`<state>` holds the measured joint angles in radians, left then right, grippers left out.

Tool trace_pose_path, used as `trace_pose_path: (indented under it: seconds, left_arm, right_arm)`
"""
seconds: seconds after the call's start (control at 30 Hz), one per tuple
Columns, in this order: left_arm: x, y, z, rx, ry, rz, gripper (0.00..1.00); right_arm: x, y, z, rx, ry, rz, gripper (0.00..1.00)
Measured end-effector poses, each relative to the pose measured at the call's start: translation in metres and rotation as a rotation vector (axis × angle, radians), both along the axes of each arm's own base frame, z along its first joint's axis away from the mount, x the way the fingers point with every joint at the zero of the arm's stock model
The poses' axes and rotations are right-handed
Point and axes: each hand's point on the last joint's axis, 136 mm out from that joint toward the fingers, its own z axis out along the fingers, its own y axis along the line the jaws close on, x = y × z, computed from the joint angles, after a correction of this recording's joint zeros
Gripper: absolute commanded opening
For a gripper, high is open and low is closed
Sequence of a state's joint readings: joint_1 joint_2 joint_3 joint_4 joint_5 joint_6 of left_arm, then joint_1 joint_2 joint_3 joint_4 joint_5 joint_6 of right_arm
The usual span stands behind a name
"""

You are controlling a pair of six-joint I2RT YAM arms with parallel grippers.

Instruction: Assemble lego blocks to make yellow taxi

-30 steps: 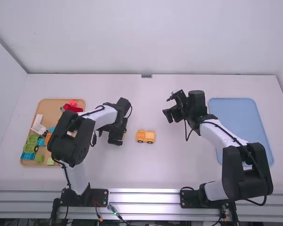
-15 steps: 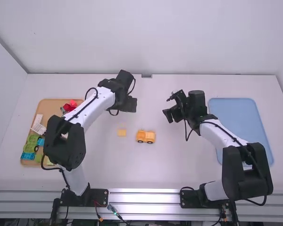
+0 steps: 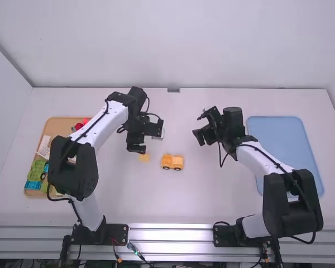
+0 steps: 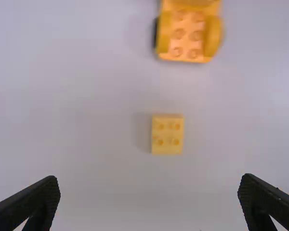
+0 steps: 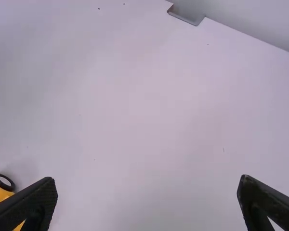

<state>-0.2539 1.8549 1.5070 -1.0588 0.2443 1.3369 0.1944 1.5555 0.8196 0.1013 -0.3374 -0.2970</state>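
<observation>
1. Taxi (image 3: pixel 172 162) sits on the bench (image 3: pixel 212 195), near a block (image 3: pixel 144 158); the left wrist view shows both tops' studs (image 4: pixel 178 34).
2. High view shows the taxi's wheels (image 3: pixel 177 168), blocks (image 3: pixel 38 168) in a tray (image 3: pixel 58 129), a blue tray (image 3: pixel 279 139).
3. Left gripper (image 3: pixel 148 140), near the block: jaws apart.
4. Right gripper (image 3: pixel 200 127): jaws apart.

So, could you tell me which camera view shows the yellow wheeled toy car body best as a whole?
The high view: the yellow wheeled toy car body is fully in frame there, side-on with two wheels visible. The left wrist view shows its studs closer, but the frame cuts it off; the right wrist view catches just part, with one wheel.
</observation>
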Motion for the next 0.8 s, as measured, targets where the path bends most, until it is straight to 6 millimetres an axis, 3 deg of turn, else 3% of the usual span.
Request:
trace_pose_path:
  seconds: [0.13,0.33,0.47,0.57,0.67,0.8]
  left_arm:
    - [-0.002,0.006,-0.001,-0.241,-0.016,-0.134,0.99]
    - [-0.019,0.017,-0.023,-0.561,-0.089,-0.177,0.99]
    - [-0.04,0.011,-0.043,-0.646,-0.112,-0.223,0.99]
    - [-0.044,0.007,-0.053,-0.664,-0.143,-0.237,0.99]
    - [-0.035,0.006,-0.057,-0.666,-0.187,-0.223,0.99]
    - [-0.022,0.004,-0.059,-0.688,-0.201,-0.167,0.99]
  right_arm:
    - [0.0,0.0,0.0,0.0,-0.001,0.0,0.99]
    - [0.001,0.007,0.004,0.005,-0.02,0.015,0.99]
    - [-0.002,0.019,0.006,0.008,-0.03,0.044,0.99]
    - [-0.005,0.026,0.006,0.008,-0.031,0.062,0.99]
    - [-0.011,0.032,0.002,-0.009,-0.023,0.098,0.99]
    - [-0.04,0.05,-0.009,-0.042,0.005,0.301,0.99]
